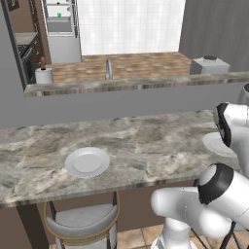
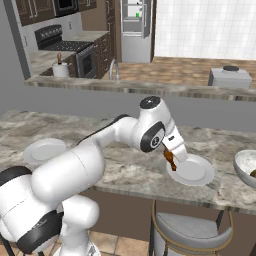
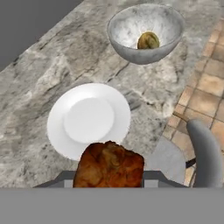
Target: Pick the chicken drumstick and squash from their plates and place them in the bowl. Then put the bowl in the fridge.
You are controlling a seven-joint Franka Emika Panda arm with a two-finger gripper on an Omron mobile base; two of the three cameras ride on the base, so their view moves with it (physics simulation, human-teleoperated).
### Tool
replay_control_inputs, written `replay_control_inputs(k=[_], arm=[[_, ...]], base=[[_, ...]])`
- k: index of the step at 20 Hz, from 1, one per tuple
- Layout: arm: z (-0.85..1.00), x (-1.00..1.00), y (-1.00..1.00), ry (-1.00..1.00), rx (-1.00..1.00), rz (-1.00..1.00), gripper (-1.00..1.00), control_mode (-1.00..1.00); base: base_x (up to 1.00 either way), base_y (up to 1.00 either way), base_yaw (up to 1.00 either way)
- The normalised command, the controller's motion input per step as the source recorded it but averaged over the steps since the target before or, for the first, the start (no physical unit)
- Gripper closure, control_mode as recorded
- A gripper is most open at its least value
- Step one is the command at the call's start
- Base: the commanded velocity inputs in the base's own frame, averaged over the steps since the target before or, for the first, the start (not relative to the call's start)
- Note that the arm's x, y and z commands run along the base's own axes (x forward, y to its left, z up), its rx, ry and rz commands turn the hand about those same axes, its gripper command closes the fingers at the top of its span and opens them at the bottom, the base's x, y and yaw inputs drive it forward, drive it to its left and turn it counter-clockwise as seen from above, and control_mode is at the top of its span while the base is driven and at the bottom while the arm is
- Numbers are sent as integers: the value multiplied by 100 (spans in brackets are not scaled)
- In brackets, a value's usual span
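arm (image 2: 125, 131): stretched forward | hand (image 2: 171, 161): pointing down, closed on drumstick (image 2: 170, 160)

Even, soft rendered light; faint shadows.

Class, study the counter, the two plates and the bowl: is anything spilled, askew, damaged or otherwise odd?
Nothing stands out. Both plates lie flat and bare on the counter. The bowl stands upright with the squash inside. The chicken drumstick is held by the gripper above the nearer plate; nothing has spilled.
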Motion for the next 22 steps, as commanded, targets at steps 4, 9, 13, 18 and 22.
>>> replay_control_inputs(k=[4,9,13,18,22], arm=[[18,0,-41,-21,2,14,100,-100],[15,0,-44,-13,0,11,100,-100],[10,0,-40,-12,0,13,100,-100],[5,-1,-41,-19,0,15,100,-100],[7,-3,-42,-16,0,14,100,-100]], base=[[0,0,0],[0,0,0],[0,0,0],[0,0,0],[0,0,0]])
